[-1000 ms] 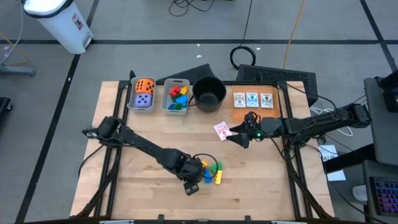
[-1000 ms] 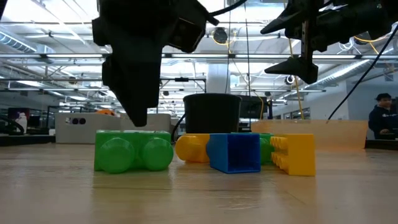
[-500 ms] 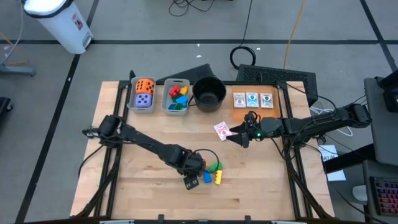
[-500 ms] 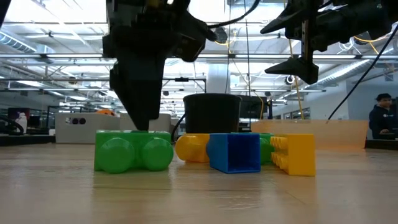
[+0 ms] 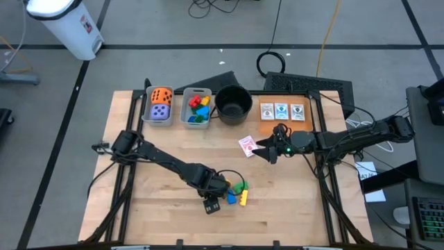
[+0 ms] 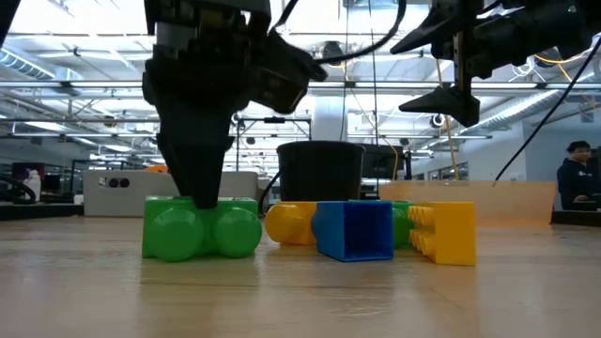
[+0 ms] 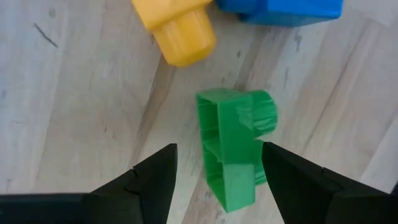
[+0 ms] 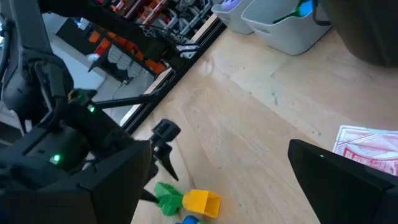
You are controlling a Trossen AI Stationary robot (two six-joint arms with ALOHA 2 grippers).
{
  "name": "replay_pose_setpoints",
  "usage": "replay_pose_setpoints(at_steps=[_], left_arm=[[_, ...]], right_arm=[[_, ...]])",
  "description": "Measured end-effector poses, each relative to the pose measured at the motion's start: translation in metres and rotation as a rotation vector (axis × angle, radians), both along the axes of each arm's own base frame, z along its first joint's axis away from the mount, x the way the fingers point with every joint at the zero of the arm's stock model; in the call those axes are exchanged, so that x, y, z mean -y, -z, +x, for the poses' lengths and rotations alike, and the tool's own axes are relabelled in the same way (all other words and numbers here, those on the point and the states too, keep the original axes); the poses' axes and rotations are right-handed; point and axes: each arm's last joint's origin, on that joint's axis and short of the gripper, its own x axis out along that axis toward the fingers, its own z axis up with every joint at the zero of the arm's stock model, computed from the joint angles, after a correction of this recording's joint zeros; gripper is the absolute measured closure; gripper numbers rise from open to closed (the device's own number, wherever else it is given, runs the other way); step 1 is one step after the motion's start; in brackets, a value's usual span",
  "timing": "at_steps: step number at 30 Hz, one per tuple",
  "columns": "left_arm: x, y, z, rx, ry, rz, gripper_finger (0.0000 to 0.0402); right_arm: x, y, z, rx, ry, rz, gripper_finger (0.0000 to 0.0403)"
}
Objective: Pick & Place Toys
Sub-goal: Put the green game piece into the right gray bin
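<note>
**Two claws, one green block: left arm lines up its grasp**

One green block point(image 5: 240, 187) sits with a blue block point(image 5: 231, 198) and a yellow block point(image 5: 243, 198) in a loose cluster near the front of the bench point(image 5: 166, 139), seen from above. Over the past second the left claw point(image 5: 216, 193) has sunk a little and still hangs over the cluster's edge. The right claw point(image 5: 266, 151) waits mid-bench, spread wide and empty, just beside a picture card point(image 5: 246, 146); three more cards point(image 5: 281, 111) lie on the orange mat. Dice fill one grey bin point(image 5: 158, 105), mixed blocks the next point(image 5: 196, 107), beside the black pot point(image 5: 233, 104).

At bench level, the left claw point(image 6: 200, 183) has dropped from above the green block point(image 6: 202, 228) until its tip meets the block's top edge. The yellow round-ended piece point(image 6: 289, 223), blue block point(image 6: 352, 230) and yellow block point(image 6: 443, 233) have not stirred.

Left wrist camera: the fingers point(image 7: 155, 180) stand half-spread on either side of the green block point(image 7: 231, 146), not yet pinching it; the yellow piece point(image 7: 183, 31) and blue block point(image 7: 283, 7) lie just beyond.

Right wrist camera: the left arm point(image 8: 163, 149) works at the green point(image 8: 166, 199) and yellow point(image 8: 201, 203) blocks far off.

The descent looks finished; closing on the green block appears to be next, with its carry to the bin ahead.
</note>
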Motion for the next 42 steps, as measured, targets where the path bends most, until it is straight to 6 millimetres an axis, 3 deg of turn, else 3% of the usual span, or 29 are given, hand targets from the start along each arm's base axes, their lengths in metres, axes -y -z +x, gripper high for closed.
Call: replay_pose_setpoints(at_steps=[4, 13, 17, 36, 42], left_arm=[[-0.007, 0.002, 0.001, -0.021, 0.000, 0.003, 0.0176], [-0.017, 0.002, 0.003, -0.026, 0.017, 0.007, 0.0298], [-0.020, 0.001, 0.003, -0.028, 0.035, 0.001, 0.0328], [-0.052, -0.003, -0.002, -0.128, 0.044, 0.042, 0.0329], [-0.072, -0.037, -0.013, -0.082, 0.027, 0.120, 0.0330]], right_arm=[[0.000, 0.000, 0.000, 0.001, 0.005, 0.005, 0.0028], [0.000, 0.000, 0.000, 0.002, 0.006, 0.009, 0.0028], [0.000, 0.000, 0.000, 0.005, 0.006, 0.009, 0.0028], [0.000, 0.000, 0.000, 0.007, 0.012, 0.031, 0.0028], [0.000, -0.002, 0.000, 0.022, 0.012, 0.036, 0.0028]])
